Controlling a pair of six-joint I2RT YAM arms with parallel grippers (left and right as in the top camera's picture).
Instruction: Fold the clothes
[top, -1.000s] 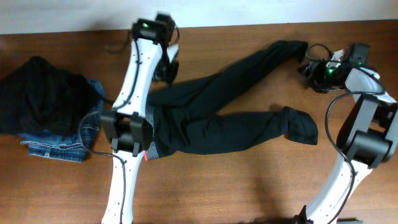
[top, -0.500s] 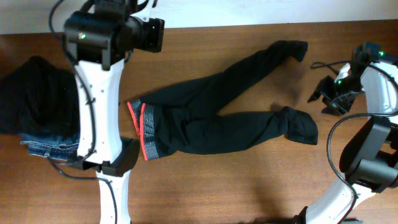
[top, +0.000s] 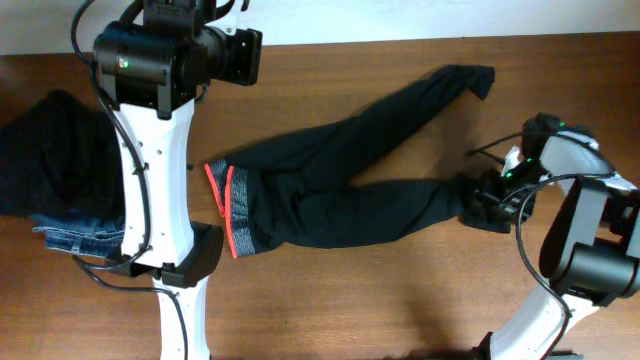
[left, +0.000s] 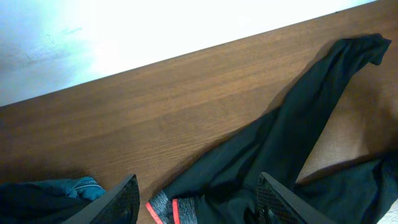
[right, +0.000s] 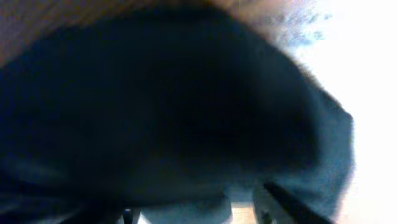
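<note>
Left gripper (left: 196, 178) hangs spread wide, empty, over the brown wooden table (left: 155, 112); right gripper (top: 487, 203) sits at the trousers (top: 330, 190) cuff, grip unclear; white wall (left: 124, 31) behind

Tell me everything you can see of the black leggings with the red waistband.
The leggings look soft, black, lying flat on the table, legs spread in a V toward the right. The red-and-grey waistband faces left. The upper cuff lies free; the right gripper is at the lower cuff, grip unclear.
</note>
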